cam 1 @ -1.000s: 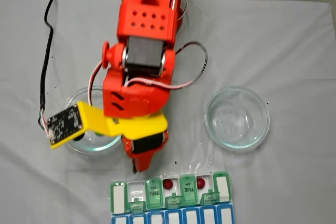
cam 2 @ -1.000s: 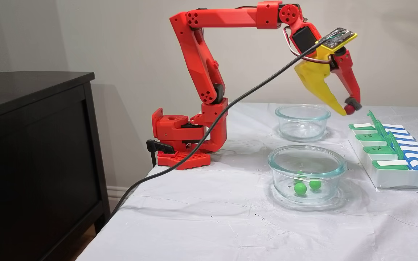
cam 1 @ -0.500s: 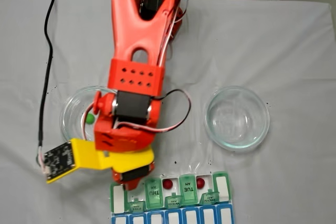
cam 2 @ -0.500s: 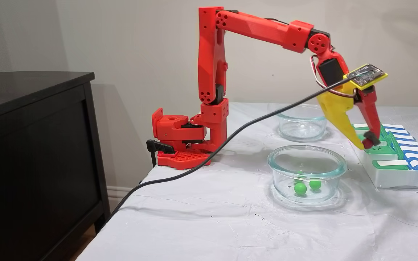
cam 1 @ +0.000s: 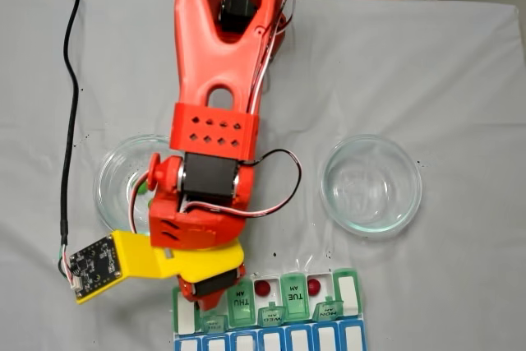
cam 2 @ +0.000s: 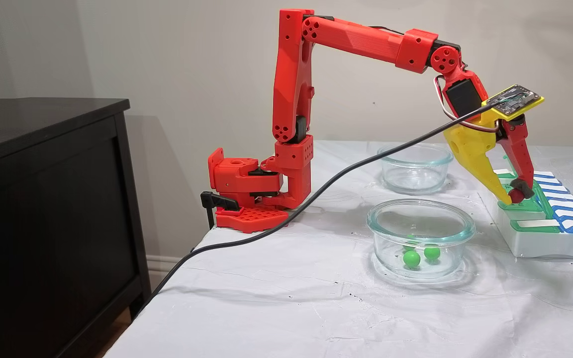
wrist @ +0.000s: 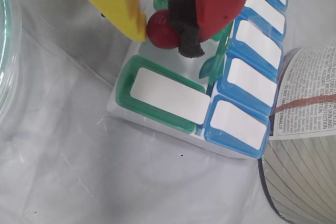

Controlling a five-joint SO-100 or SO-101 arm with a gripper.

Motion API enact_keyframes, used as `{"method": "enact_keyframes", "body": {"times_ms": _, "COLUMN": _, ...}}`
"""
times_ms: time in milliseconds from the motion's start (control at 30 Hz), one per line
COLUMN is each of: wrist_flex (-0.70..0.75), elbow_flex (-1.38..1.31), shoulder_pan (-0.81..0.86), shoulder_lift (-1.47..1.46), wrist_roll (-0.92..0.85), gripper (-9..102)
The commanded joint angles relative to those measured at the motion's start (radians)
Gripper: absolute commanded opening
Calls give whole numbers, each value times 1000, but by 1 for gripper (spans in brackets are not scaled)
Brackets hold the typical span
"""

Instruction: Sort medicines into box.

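Observation:
My gripper (wrist: 164, 29) is shut on a dark red medicine ball (wrist: 159, 30), pinched between the yellow finger and the red finger's black pad. It hangs just over the box (wrist: 168, 94), above an open compartment beside a closed green lid. In the side fixed view the gripper (cam 2: 512, 197) hangs just above the near end of the box (cam 2: 540, 244). From above, two red balls (cam 1: 262, 288) (cam 1: 313, 286) lie in open compartments of the box (cam 1: 349, 295). Green balls (cam 2: 411, 258) rest in the nearer glass bowl (cam 2: 421, 216).
An empty glass bowl (cam 1: 371, 185) stands right of the arm from above. A black cable (cam 2: 316, 191) trails from the wrist to the table edge. A black cabinet (cam 2: 43, 199) stands left of the table. Printed paper (wrist: 310, 98) lies beside the box.
The arm has stretched forward and come down from above the bowls to the box, carrying the red ball; the fingers stayed shut on it.

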Motion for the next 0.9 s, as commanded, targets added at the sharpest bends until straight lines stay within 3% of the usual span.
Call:
{"method": "enact_keyframes", "body": {"times_ms": 0, "wrist_flex": -3, "elbow_flex": -58, "shoulder_pan": -26, "shoulder_lift": 40, "wrist_roll": -15, "gripper": 0}}
{"method": "enact_keyframes", "body": {"times_ms": 733, "wrist_flex": -120, "elbow_flex": -67, "shoulder_pan": -46, "shoulder_lift": -61, "wrist_roll": -52, "gripper": 0}}
{"method": "enact_keyframes", "body": {"times_ms": 833, "wrist_flex": -124, "elbow_flex": -54, "shoulder_pan": -49, "shoulder_lift": -60, "wrist_roll": -80, "gripper": 4}}
{"method": "enact_keyframes", "body": {"times_ms": 867, "wrist_flex": -124, "elbow_flex": -48, "shoulder_pan": -49, "shoulder_lift": -61, "wrist_roll": -80, "gripper": 12}}
